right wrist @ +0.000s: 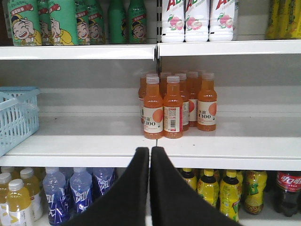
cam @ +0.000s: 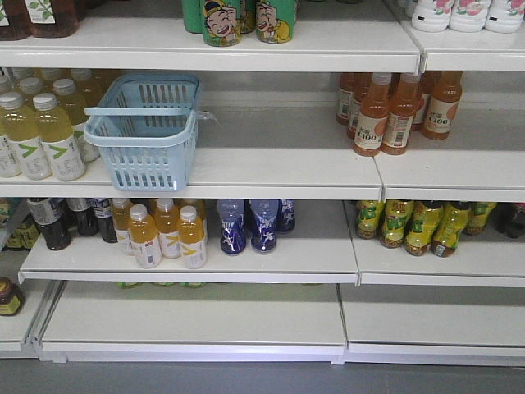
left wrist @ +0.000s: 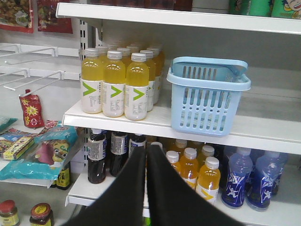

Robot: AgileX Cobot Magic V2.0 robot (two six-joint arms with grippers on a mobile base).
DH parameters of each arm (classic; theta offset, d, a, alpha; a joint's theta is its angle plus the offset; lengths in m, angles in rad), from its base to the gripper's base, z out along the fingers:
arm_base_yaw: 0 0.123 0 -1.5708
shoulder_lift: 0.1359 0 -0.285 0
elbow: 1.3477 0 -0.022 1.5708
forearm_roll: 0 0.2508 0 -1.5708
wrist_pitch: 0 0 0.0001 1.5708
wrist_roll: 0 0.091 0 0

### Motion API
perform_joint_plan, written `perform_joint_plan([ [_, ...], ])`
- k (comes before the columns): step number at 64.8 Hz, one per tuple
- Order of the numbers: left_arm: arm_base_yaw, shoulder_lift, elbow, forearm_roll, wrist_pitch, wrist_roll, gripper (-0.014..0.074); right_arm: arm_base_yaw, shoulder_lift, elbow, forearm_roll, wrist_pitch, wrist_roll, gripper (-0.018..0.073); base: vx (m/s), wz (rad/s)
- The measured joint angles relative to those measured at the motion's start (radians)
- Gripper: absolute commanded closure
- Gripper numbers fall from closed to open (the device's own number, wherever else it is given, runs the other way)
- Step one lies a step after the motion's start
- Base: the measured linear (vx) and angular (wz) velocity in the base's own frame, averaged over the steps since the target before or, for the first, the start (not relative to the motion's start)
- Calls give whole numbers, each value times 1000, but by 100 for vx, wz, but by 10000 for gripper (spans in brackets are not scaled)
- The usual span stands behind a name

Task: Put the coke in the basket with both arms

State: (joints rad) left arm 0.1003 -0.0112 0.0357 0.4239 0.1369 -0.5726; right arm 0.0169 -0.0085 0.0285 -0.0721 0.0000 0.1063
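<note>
Exterior front-facing view: white shelves point(cam: 279, 164) carry the light blue basket point(cam: 152, 168), upright on the left part of the middle shelf. Left tool point(left wrist: 146, 150) and right tool point(right wrist: 150, 149) are each clenched, tips pressed together on nothing. The coke point(right wrist: 288, 190) stands one shelf lower, at the right wrist view's far right, well apart from the basket.

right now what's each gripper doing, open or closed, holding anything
Left gripper: closed, holding nothing.
Right gripper: closed, holding nothing.
</note>
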Motion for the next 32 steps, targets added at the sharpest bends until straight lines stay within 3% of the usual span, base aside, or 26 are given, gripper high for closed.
perform_joint_plan([
  [32,0,0,0,0,0,0,601,0,0,0,0,0,0,564,8,-3],
])
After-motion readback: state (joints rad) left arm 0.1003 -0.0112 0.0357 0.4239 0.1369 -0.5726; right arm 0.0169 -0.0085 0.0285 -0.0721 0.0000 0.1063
